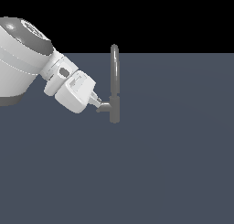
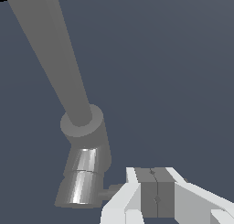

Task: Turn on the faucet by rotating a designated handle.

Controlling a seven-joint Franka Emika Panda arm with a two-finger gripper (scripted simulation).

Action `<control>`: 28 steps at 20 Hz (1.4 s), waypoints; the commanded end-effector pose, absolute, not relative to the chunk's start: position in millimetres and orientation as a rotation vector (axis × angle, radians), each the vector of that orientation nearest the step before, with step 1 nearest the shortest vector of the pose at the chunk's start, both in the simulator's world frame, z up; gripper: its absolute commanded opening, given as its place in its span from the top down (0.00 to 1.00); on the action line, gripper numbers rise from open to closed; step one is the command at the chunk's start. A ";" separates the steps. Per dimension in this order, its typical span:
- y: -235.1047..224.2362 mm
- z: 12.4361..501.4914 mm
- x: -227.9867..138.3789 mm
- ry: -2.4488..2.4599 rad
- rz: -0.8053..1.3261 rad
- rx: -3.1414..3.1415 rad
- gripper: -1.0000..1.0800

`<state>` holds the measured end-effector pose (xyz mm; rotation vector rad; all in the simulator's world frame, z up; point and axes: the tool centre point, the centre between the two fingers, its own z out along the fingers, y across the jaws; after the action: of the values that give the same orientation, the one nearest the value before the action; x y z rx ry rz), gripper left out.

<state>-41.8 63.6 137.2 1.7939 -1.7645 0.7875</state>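
Near the middle of the exterior view, slightly toward its left, the faucet (image 1: 114,83) stands upright on a flat, matte slate-blue floor (image 1: 173,163). Its spout (image 1: 114,65) is a tall, narrow grey rod with a rounded top, rising from a thicker cylindrical base (image 1: 114,109). A short horizontal stub (image 1: 105,106) sticks out of the base toward the exterior view's left, and the handle (image 1: 100,109) sits at its outer end, small and hard to make out. In the wrist view the base (image 2: 87,141) shows a smooth, brushed-metal sheen with bright vertical highlights, and a thin grey piece (image 2: 112,189) reaches from it toward the gripper.

The gripper (image 1: 97,105) has glossy white plastic housing and blocky grey fingers (image 2: 147,193), which are pressed flat together with nothing visibly between them. Its tip is right at the handle end of the stub; contact cannot be confirmed.
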 end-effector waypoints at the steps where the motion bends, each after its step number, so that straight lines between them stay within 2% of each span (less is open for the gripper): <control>1: 63.2 118.3 -53.3 -1.753 0.771 1.791 1.00; 5: 60.6 100.0 -63.5 -1.754 0.764 1.786 1.00; 7: 70.5 112.6 -55.4 -1.753 0.791 1.808 1.00; 18: 61.2 51.1 -48.7 -1.754 0.764 1.786 1.00; 19: 61.2 51.1 -48.7 -1.754 0.764 1.786 1.00; 20: 74.3 78.6 -40.9 -1.777 0.802 1.811 1.00; 28: 68.9 52.1 -24.0 -1.766 0.784 1.799 1.00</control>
<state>-24.8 75.6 64.6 1.8095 -1.7769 0.7929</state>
